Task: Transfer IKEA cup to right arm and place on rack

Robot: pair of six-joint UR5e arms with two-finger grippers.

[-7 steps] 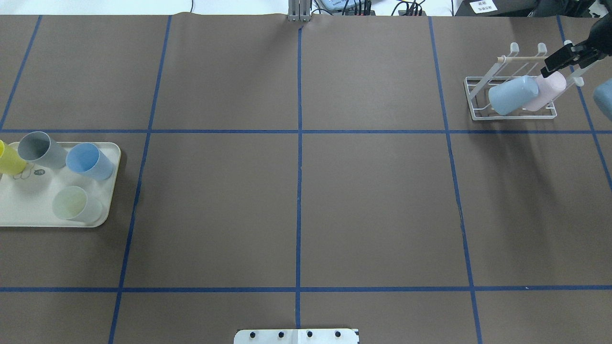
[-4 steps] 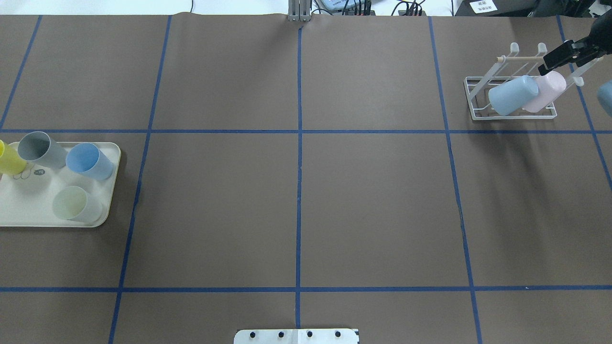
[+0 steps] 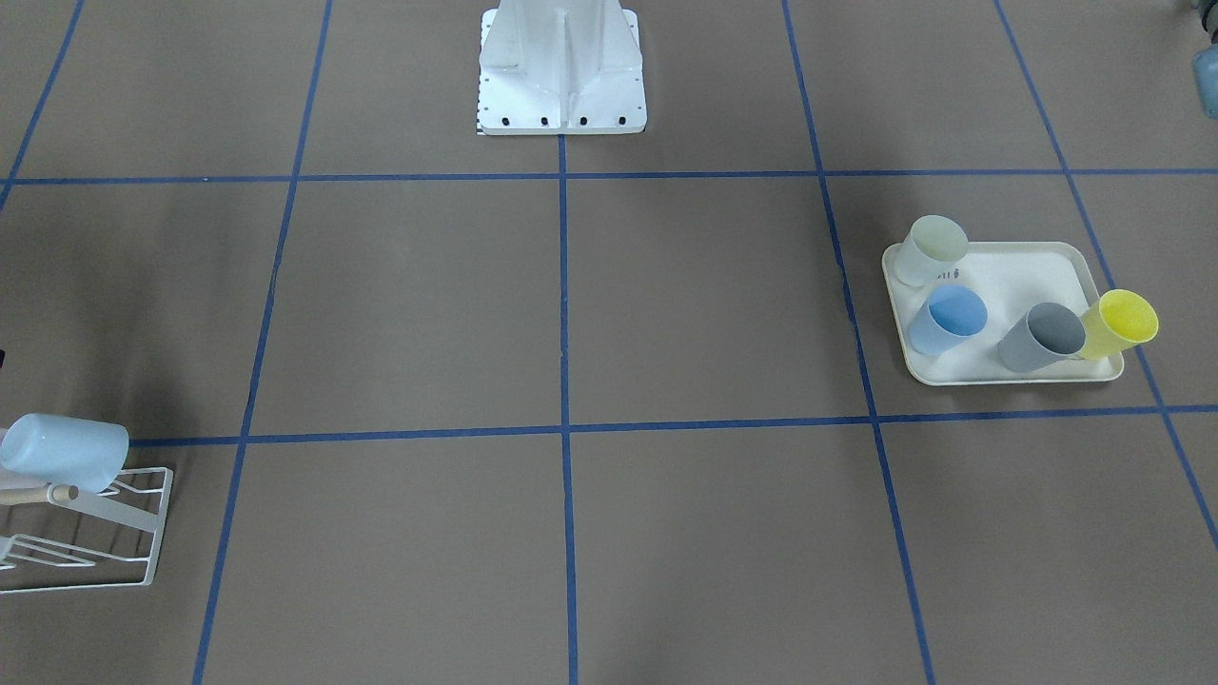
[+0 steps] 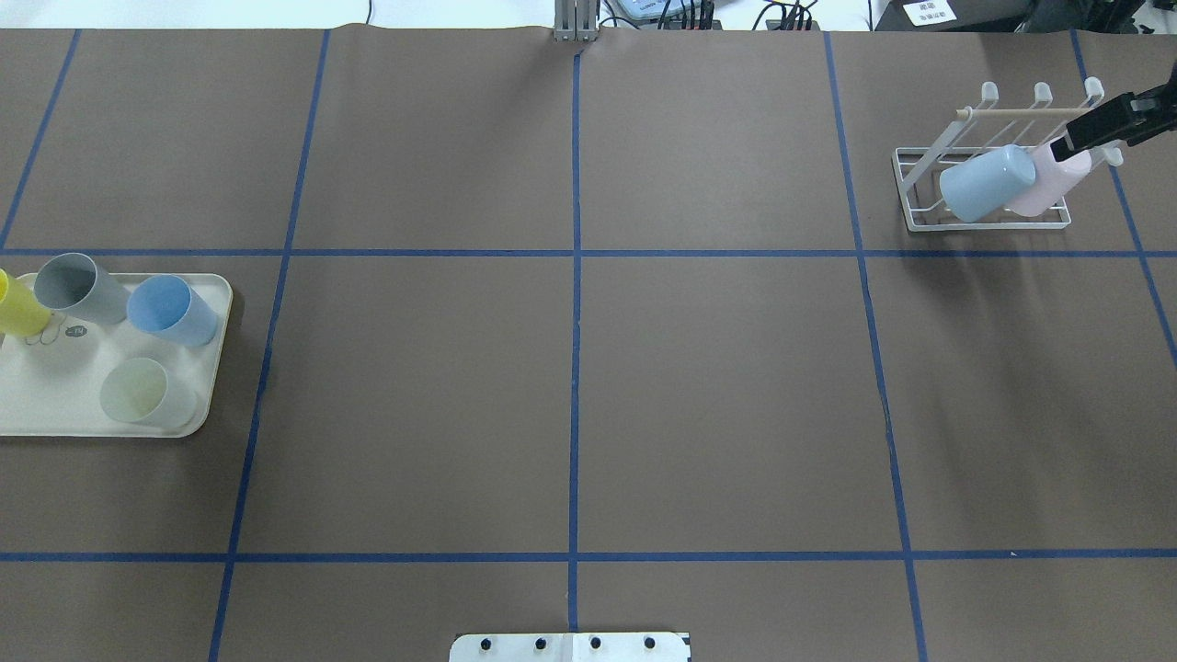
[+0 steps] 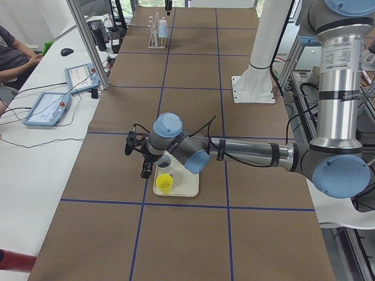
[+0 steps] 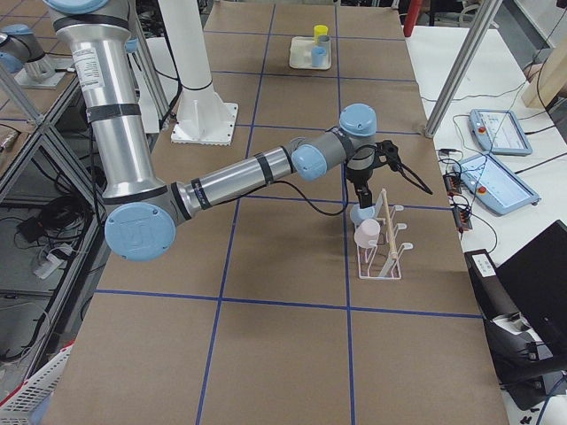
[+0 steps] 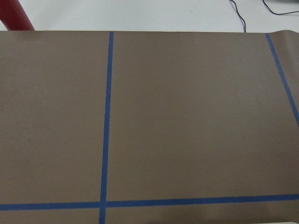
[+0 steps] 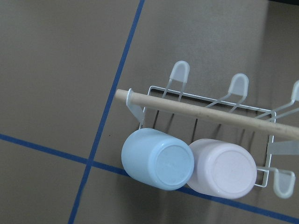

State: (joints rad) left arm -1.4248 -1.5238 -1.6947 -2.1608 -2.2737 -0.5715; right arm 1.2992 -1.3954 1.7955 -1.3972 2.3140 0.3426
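**A:** Front-facing view first. Where is the rack?

**B:** In the lower left corner. The rack [image 3: 122, 515] stands on the worktop [image 3: 666, 314], cut off by the frame edge. A light-blue cup [image 3: 65, 452] lies tilted on it. At the right, a cream tray [image 3: 1028, 276] carries a pale-green cup [image 3: 934, 249], a blue cup [image 3: 948, 320], a grey cup [image 3: 1042, 337] and a yellow cup [image 3: 1119, 323], all with their open ends up.

**A:** And overhead?

**B:** The rack [image 4: 931, 158] is at the upper right. The light-blue cup [image 4: 988, 182] and a pink cup [image 4: 1044, 184] lean on it side by side. The right claw [image 4: 1099, 127] comes in from the right edge, and its dark tip overlaps the pink cup's upper end. I cannot tell whether it is released or clenched. The tray [image 4: 55, 405] is at the left edge.

**A:** The left side view?

**B:** The near arm's left claw [image 5: 137, 158] hangs by the upper-left corner of the tray [image 5: 190, 190], just beside the cups. I cannot tell its state from this view. The rack [image 5: 155, 38] is tiny at the top of the frame.

**A:** The right side view?

**B:** Right of centre, the right claw [image 6: 361, 190] points down just above the two cups on the rack [image 6: 387, 239].

**A:** The left wrist camera?

**B:** It shows brown worktop [image 7: 187, 116] crossed by blue tape lines [image 7: 105, 116], with a red object [image 7: 14, 14] in the upper left corner.

**A:** The right wrist camera?

**B:** It looks down on the rack [image 8: 180, 72]. The wooden dowel [image 8: 210, 112] runs across it. Below the dowel both cup bottoms face the lens, the light-blue cup [image 8: 158, 159] on the left and the pink cup [image 8: 223, 173] on the right, touching.
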